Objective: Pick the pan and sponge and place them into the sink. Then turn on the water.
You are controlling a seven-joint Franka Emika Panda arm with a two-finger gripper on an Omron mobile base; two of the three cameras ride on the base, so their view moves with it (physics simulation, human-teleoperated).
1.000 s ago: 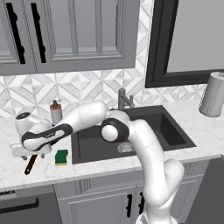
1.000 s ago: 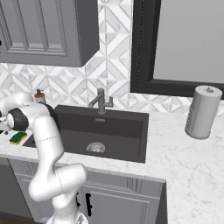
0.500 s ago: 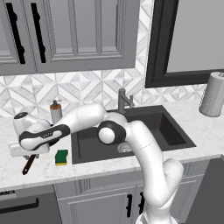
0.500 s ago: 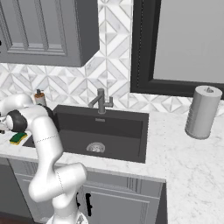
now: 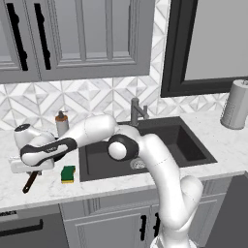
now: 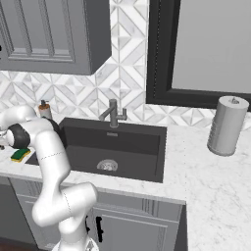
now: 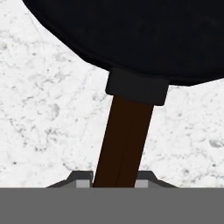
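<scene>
The black pan [image 7: 131,30] lies on the marble counter at the far left, its body under my hand in the left base view. Its reddish-brown handle [image 7: 127,135] runs down between my fingers, and its end [image 5: 30,182] pokes out toward the counter's front edge. My gripper [image 7: 116,181] [image 5: 30,170] is shut on that handle, a fingertip pressed against each side. The green and yellow sponge [image 5: 68,174] [image 6: 20,154] lies just right of the handle, beside the sink [image 5: 191,145] [image 6: 137,147]. No water runs from the faucet [image 5: 135,110] [image 6: 113,113].
A soap bottle [image 5: 61,123] [image 6: 44,109] stands behind the pan against the tiled wall. A paper towel roll [image 5: 236,104] [image 6: 226,126] stands on the counter right of the sink. Grey cabinets hang above the left counter.
The gripper's jaws have closed from wide open onto the pan's handle. The hand has stayed over the pan, and the sponge has not moved.
</scene>
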